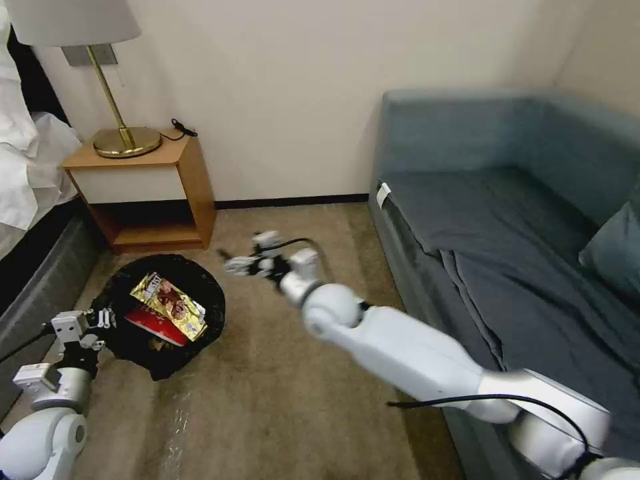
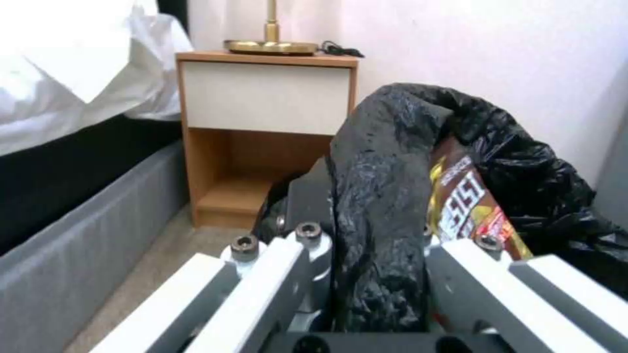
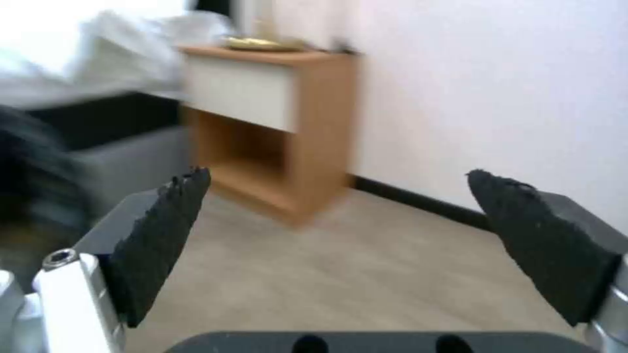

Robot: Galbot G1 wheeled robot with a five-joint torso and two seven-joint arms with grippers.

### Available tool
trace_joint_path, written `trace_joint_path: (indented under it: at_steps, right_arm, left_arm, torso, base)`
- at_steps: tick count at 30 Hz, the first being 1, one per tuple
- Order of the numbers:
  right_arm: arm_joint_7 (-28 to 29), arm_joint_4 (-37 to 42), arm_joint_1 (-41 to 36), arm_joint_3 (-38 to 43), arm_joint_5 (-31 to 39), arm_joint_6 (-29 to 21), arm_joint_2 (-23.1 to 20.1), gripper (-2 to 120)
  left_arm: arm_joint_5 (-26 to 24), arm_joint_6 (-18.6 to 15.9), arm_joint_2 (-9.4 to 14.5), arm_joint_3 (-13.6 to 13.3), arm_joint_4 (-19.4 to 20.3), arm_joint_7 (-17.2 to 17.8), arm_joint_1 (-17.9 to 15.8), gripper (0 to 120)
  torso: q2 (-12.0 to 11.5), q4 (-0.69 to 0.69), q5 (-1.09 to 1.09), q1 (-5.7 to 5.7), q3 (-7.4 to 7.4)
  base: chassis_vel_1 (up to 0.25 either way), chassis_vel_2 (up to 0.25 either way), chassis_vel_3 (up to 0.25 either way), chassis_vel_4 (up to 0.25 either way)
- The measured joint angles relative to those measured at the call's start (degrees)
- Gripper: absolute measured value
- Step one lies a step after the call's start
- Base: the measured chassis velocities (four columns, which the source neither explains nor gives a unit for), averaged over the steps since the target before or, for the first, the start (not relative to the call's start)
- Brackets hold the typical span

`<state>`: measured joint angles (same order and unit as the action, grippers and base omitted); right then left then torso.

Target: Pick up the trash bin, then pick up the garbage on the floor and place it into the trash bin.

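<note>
The trash bin [image 1: 163, 313], lined with a black bag, hangs at lower left of the head view, my left gripper [image 1: 107, 320] shut on its near rim. Inside lie a brown-gold snack wrapper [image 1: 170, 303] and a red wrapper [image 1: 155, 325]. The left wrist view shows the black bag rim [image 2: 379, 206] pinched between the jaws, with the snack wrapper [image 2: 468, 201] behind it. My right gripper [image 1: 230, 263] is stretched out over the carpet to the right of the bin, open and holding nothing. Its black pads [image 3: 164, 230] stand wide apart in the right wrist view.
A wooden nightstand [image 1: 150, 193] with a brass lamp [image 1: 120, 137] stands against the wall behind the bin. A bed [image 1: 33, 220] lies at the left and a blue-grey sofa [image 1: 507, 233] at the right. Bare carpet [image 1: 267, 387] runs between them.
</note>
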<state>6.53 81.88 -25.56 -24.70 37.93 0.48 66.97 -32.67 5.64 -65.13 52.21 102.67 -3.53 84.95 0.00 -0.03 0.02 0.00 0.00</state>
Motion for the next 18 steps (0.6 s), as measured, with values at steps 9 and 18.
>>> trace_joint_path:
  at_steps: [9, 18]
  right_arm:
    - [-3.39, -5.52, -6.12, 10.27, -5.23, 3.46, -2.73, 100]
    - [-3.57, -5.58, -7.73, 12.48, -5.64, 3.69, -0.22, 100]
  left_arm:
    - [-7.24, -2.18, -2.44, 1.56, -0.94, 2.92, -1.01, 6]
    - [-15.58, -3.57, -4.40, 2.36, -1.49, 5.69, -1.16, 6]
  torso:
    - [0.00, 0.02, -0.01, 0.00, 0.00]
    - [0.00, 0.03, -0.02, 0.00, 0.00]
  base:
    - [0.000, 0.000, 0.000, 0.000]
    - [0.000, 0.000, 0.000, 0.000]
